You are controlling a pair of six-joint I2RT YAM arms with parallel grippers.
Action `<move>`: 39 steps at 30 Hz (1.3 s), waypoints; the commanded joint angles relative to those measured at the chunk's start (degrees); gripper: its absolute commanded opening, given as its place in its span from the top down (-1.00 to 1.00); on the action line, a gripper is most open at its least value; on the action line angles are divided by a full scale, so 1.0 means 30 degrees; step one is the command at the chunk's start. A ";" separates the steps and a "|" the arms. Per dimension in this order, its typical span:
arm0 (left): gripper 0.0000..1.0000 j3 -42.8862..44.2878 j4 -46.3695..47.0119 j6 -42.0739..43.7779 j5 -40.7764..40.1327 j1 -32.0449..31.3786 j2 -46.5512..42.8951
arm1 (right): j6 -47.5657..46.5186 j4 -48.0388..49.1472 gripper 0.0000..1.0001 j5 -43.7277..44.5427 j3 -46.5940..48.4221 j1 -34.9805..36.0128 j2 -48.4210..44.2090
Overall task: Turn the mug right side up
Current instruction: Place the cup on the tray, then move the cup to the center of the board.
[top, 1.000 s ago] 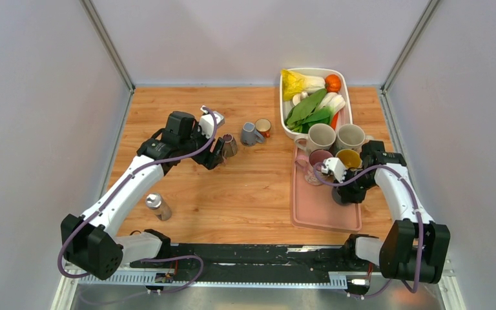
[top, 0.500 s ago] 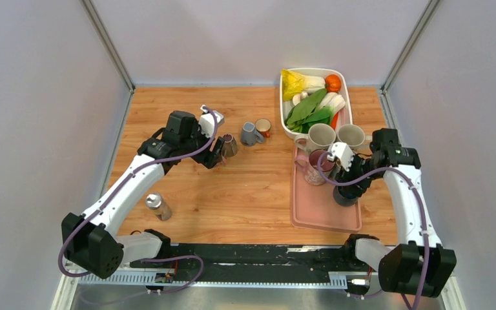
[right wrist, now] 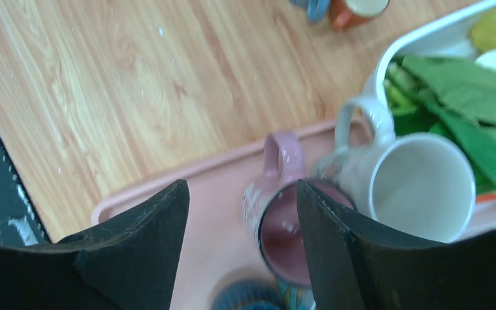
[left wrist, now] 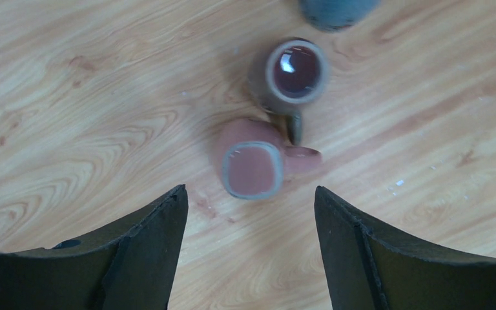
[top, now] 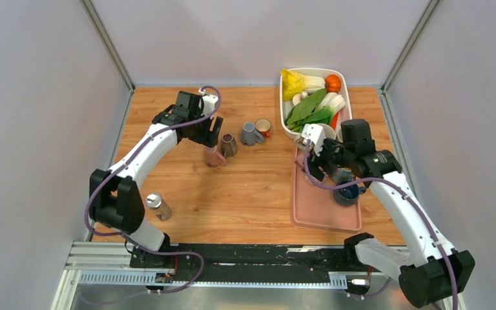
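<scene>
A pink mug [left wrist: 253,169] stands bottom up on the wooden table, its handle to the right; from above the pink mug [top: 214,156] sits left of centre. My left gripper [left wrist: 250,192] hovers open above it, touching nothing; in the top view the left gripper [top: 210,135] is just behind the mug. My right gripper [right wrist: 240,187] is open over the pink tray [right wrist: 135,197], empty, beside an upright flowered pink mug [right wrist: 278,213]. From above the right gripper [top: 325,166] hangs over the tray's back left.
A brown mug [left wrist: 294,71] stands bottom up, touching the pink one, with a blue-grey mug [top: 252,134] and orange mug [top: 263,126] behind. The tray [top: 326,216] holds a white mug [right wrist: 420,187] and a dark blue mug [top: 347,192]. A vegetable dish [top: 315,72] sits behind; a small bottle [top: 158,206] near left.
The right gripper opened, left the dark blue mug and swung back-left over the tray. The left gripper drew back from the pink mug, which now shows.
</scene>
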 commanded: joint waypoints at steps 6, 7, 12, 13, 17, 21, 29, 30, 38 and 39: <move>-0.54 0.2130 -0.0256 -0.1839 0.1399 0.2001 0.3414 | 0.0643 0.7743 -0.40 0.0434 -0.0580 0.5200 0.3117; -0.53 0.2234 -0.0272 -0.1757 0.1609 0.2004 0.3660 | 0.0638 0.8648 -0.42 0.0507 -0.0845 0.5701 0.3520; -0.45 0.2444 -0.0291 -0.1895 0.3632 0.2140 0.4927 | 0.2977 1.2605 -0.39 0.0496 -0.1513 0.6970 0.5920; -0.41 0.2303 -0.0216 -0.2035 0.3912 0.2146 0.5034 | 0.3317 1.3060 -0.40 0.0591 -0.1614 0.7226 0.6379; -0.34 0.1245 -0.0218 -0.2160 0.4473 0.2159 0.4874 | 0.3945 1.4094 -0.39 0.0398 -0.1703 0.7980 0.7921; -0.29 -0.0156 -0.0168 -0.2045 0.4653 0.2167 0.3799 | 0.4668 1.4940 -0.37 -0.0294 -0.1248 0.8165 0.9096; -0.23 -0.3320 0.0497 -0.2585 0.5734 0.2142 0.1046 | 0.4159 1.5496 -0.34 -0.0127 -0.0534 0.8845 1.0702; -0.22 -0.3552 0.0559 -0.2749 0.5976 0.2132 0.0606 | 0.4088 1.5615 -0.34 -0.0106 -0.0550 0.9021 1.0848; -0.29 -0.5133 0.0966 -0.3821 0.7143 0.2105 -0.1035 | 0.5294 1.7333 -0.50 0.0349 -0.0296 1.0660 1.2490; -0.33 -0.5155 0.0986 -0.3827 0.7147 0.2096 -0.1142 | 0.5610 1.7555 -0.52 0.0474 -0.0132 1.0768 1.2759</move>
